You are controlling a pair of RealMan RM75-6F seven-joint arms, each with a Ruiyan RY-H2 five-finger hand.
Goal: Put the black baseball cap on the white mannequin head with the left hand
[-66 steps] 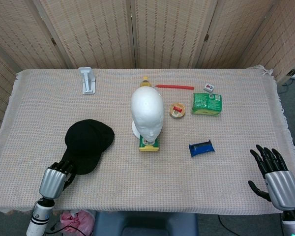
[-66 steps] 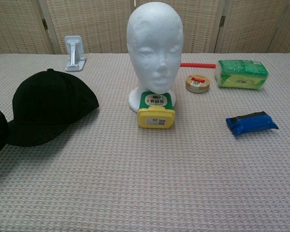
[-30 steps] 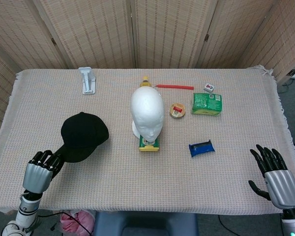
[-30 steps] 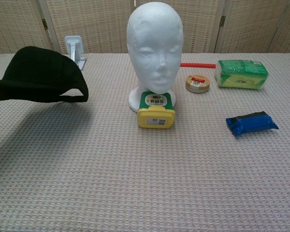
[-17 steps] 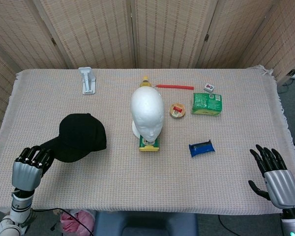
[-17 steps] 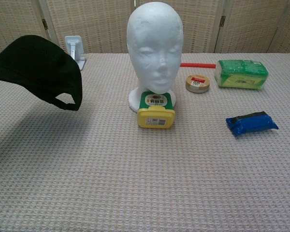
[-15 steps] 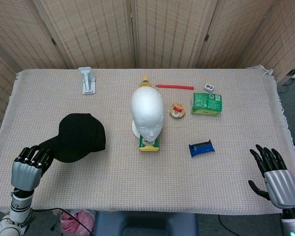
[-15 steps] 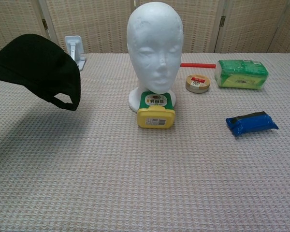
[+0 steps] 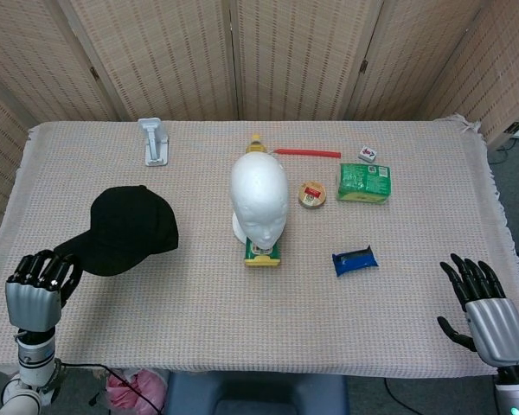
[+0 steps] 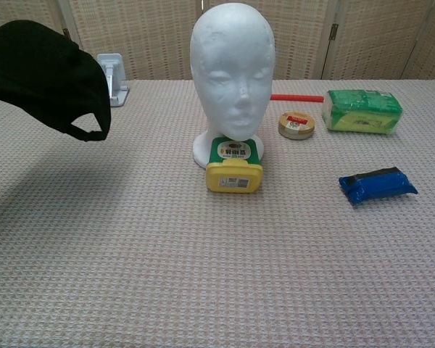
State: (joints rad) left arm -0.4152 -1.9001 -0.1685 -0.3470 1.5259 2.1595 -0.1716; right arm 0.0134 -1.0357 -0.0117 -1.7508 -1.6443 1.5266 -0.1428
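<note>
- The left hand sits at the near left corner of the desk, fingers curled around the brim of the black cap, so it is holding the cap by that edge.
- The cap is off the desk: in the chest view it hangs in the air with a shadow on the cloth below, its crown up and away from the hand and its rear strap loop drooping on the side toward the middle of the desk.
- From the hand, the cap runs up and inward, brim at the fingers and crown farther off toward the white mannequin head.
- The mannequin head stands upright well off to the right of the left hand and farther from the robot, with open cloth between the cap and it; nothing touches it but a yellow jar just in front of its base.
- My reading is that the carry has to go across to the right and high enough that the open underside of the cap clears the top of the mannequin head before it comes down.
- The face looks toward the robot, so I would judge the brim has to swing around to that side.
- The right hand is at the near right corner, fingers spread and holding nothing, well apart from both cap and mannequin head.
</note>
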